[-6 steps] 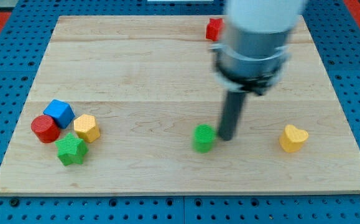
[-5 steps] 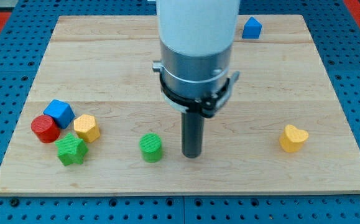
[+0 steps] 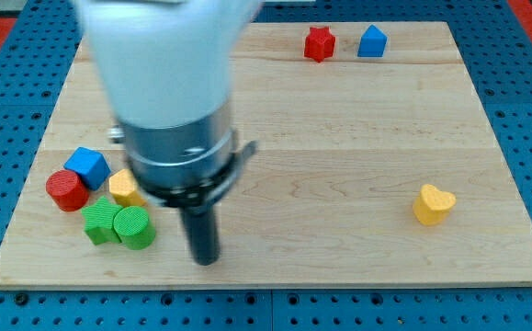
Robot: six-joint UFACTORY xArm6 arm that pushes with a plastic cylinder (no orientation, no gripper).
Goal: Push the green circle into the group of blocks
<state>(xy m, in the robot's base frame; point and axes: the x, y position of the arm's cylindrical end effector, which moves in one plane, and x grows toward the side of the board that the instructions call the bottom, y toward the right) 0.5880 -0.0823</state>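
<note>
You have nothing to read here: no text, label, brand, number or sign shows on the blocks, the wooden board, the arm or the blue pegboard around it.

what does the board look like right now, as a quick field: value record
tip: my tip on the board, just to the view's right of the green circle
green circle: against the green star
group: red cylinder, blue cube, yellow block partly hidden by the arm
top edge: red star, blue block
right side: yellow heart, alone
surface: wooden board
</note>
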